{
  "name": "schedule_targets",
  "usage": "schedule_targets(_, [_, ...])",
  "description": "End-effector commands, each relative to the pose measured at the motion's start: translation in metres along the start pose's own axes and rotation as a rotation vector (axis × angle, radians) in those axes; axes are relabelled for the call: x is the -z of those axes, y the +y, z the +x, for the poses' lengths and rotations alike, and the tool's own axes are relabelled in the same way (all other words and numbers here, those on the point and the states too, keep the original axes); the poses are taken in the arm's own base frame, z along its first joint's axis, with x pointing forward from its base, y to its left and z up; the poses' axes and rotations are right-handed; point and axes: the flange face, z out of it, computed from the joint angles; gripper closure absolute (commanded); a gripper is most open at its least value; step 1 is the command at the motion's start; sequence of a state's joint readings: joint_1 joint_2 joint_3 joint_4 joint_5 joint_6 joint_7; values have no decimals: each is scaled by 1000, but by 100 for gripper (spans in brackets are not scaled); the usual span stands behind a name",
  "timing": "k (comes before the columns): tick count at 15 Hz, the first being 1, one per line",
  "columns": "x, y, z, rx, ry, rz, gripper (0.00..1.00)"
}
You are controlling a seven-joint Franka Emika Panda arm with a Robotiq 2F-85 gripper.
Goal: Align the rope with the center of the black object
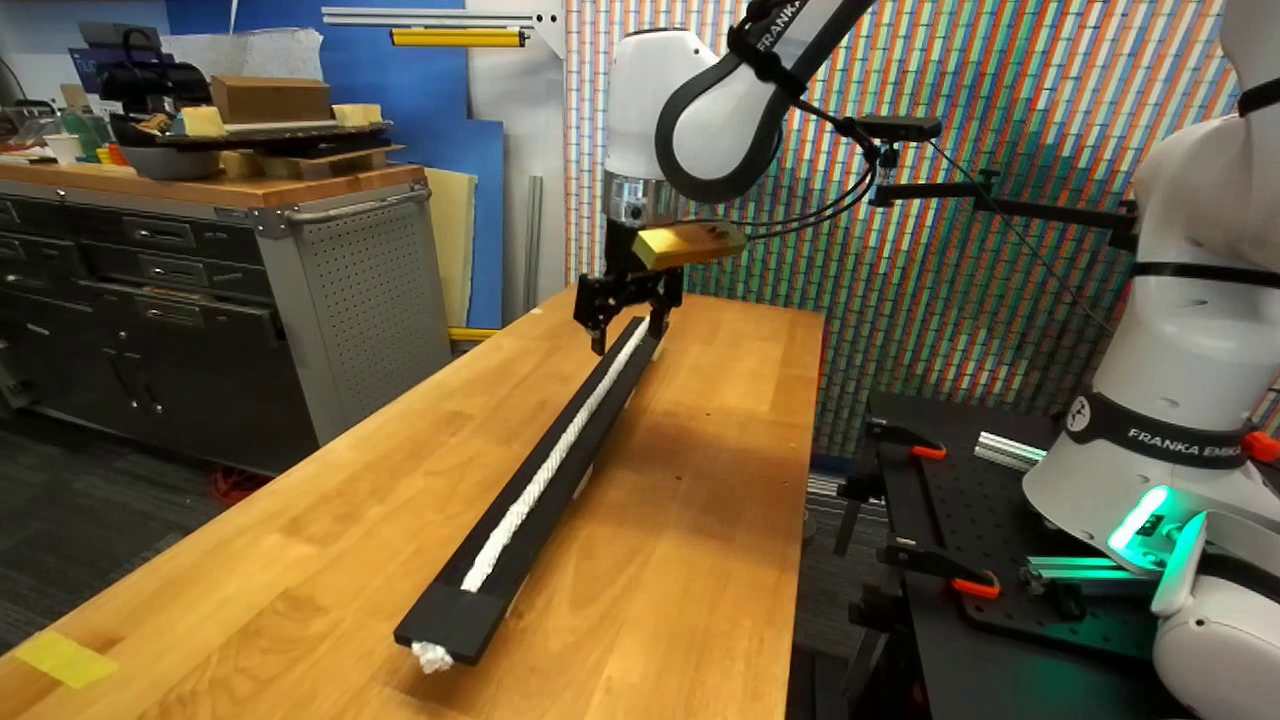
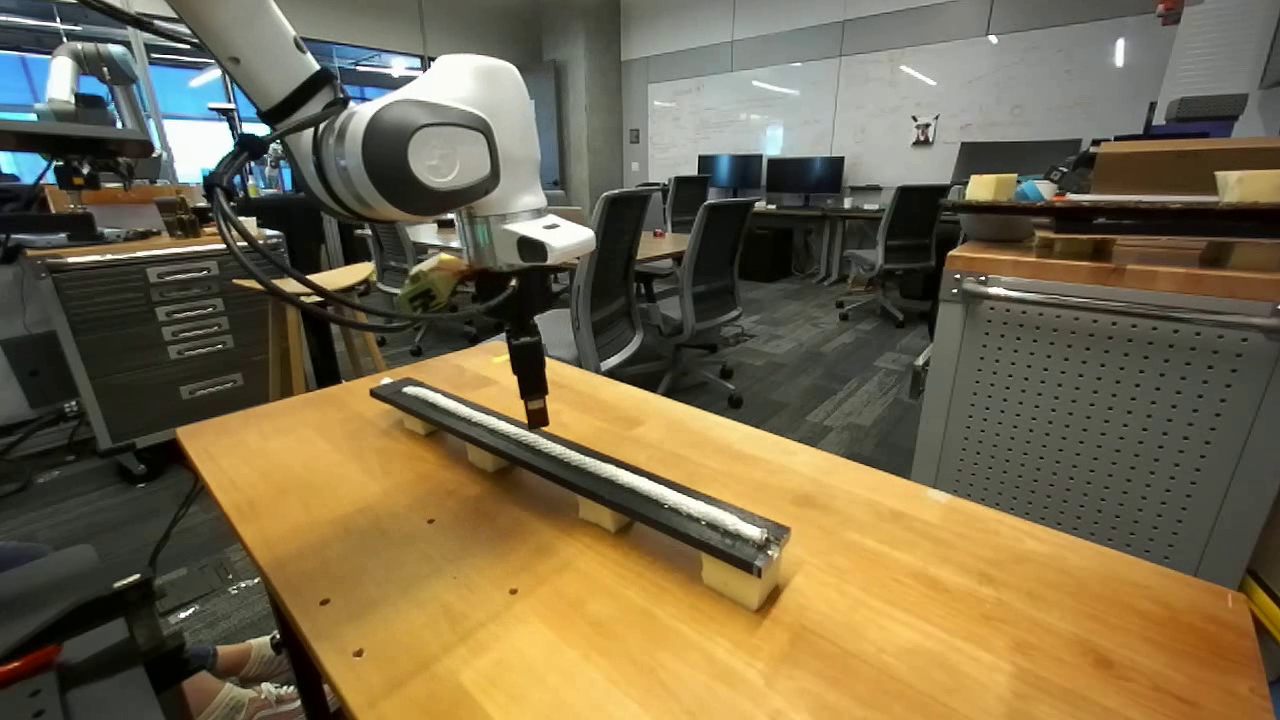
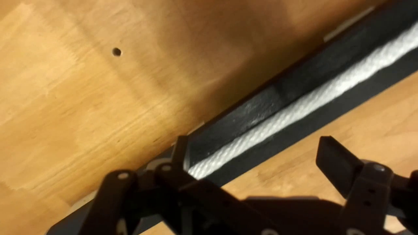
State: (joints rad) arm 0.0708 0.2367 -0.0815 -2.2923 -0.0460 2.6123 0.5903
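Note:
The black object (image 1: 455, 620) is a long flat bar raised above the wooden table. It also shows in an exterior view (image 2: 738, 552) and the wrist view (image 3: 254, 112). The white rope (image 1: 545, 472) lies lengthwise along its top, also visible in the wrist view (image 3: 287, 117). In the wrist view the rope's middle stretch lies nearer the bar's lower-right edge. A white tuft shows past one bar end, beyond a dark section. My gripper (image 1: 628, 338) is open and empty above the bar. In the wrist view (image 3: 254, 140), one fingertip overlaps the bar; the other is over bare wood.
Several pale yellow blocks (image 2: 740, 580) hold the bar off the wooden table (image 2: 480, 640). A workbench (image 1: 370, 270) stands beyond the table. A second white arm (image 1: 1150, 400) stands on a black stand beside it. Office chairs (image 2: 605, 275) are close behind the table.

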Motion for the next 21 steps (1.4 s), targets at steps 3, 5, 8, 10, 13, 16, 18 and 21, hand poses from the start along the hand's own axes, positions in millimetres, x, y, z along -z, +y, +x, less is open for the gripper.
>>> schedule_targets(3, [-11,-2,-49,215,-75,-24,0])
schedule_targets(5, [-22,-6,-41,171,-70,-24,0])
schedule_targets(8, [-24,-5,-44,193,-78,-27,0])
schedule_targets(10, [-24,-5,-44,195,-76,-26,0])
schedule_targets(13, [-23,-5,-44,196,-75,-25,0])
schedule_targets(16, [-22,-5,-44,196,-75,-25,0])
schedule_targets(18, [-22,-5,-44,196,-76,-25,0])
schedule_targets(21, [-22,-5,-44,196,-76,-25,0])
